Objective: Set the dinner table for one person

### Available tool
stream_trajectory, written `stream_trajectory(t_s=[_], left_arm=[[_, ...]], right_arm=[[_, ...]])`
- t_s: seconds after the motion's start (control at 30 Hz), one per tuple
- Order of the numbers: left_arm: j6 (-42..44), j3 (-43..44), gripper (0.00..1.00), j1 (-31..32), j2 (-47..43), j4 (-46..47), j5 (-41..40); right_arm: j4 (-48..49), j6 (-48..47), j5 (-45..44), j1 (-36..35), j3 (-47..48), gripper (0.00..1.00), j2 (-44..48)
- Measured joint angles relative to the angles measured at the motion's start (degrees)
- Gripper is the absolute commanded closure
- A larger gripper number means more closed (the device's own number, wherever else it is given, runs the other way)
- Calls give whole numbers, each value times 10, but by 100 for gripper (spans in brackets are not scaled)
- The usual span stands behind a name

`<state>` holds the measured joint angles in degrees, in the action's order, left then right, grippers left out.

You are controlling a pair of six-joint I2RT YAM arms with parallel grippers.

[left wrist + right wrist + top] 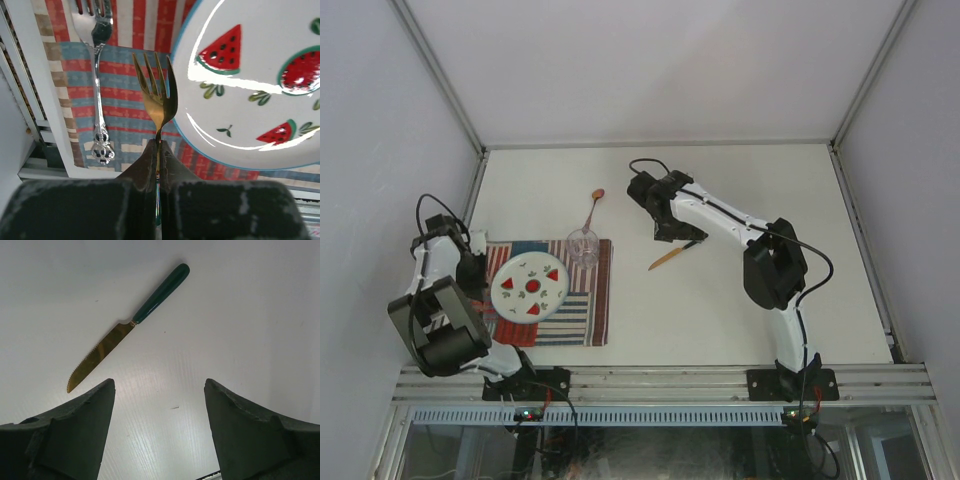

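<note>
Left pincer (pixel 159 150): I am clamping it shut on the stem of a gold fork (pixel 156 97), tines pointing away from me over the striped placemat (pixel 120 75). I cannot tell whether the fork is touching the cloth. Just beside it a silver fork (pixel 97 75) is lying flat on the mat. On the other side the watermelon plate (pixel 260 115) is sitting on the same cloth, its rim near the gold tines.

Right pincer (pixel 160 390): I am holding it wide, with nothing between the fingers, above bare tabletop. A green-handled knife (pixel 125 330) is lying ahead, apart from both fingers, its serrated gold blade nearer me than its handle.

The dinner table (pixel 740 310) is lying off-white under everything, with aluminium rails edging it and pale walls standing on three sides. The mat is sitting toward its near left.

My left arm is folding tight over the mat's left edge. My right arm is stretching toward mid-table.

Only the overhead view is showing a clear glass (pixel 583 247) standing at the mat's far edge and a spoon (pixel 593 205) standing in it. Only the left wrist view is showing the silver fork.
</note>
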<state>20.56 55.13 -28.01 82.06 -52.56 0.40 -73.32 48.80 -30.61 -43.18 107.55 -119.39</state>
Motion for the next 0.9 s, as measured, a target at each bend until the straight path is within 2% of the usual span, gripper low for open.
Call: stream_trajectory(t_s=[0.13, 0.63, 0.9], left_arm=[[18, 4, 100, -22, 22, 11, -1], [45, 19, 100, -30, 134, 53, -7], [47, 64, 100, -27, 168, 69, -18]], right_arm=[[-3, 0, 0, 0, 0, 29, 0], [-3, 7, 0, -9, 6, 30, -11], [-4, 16, 0, -9, 6, 30, -11]])
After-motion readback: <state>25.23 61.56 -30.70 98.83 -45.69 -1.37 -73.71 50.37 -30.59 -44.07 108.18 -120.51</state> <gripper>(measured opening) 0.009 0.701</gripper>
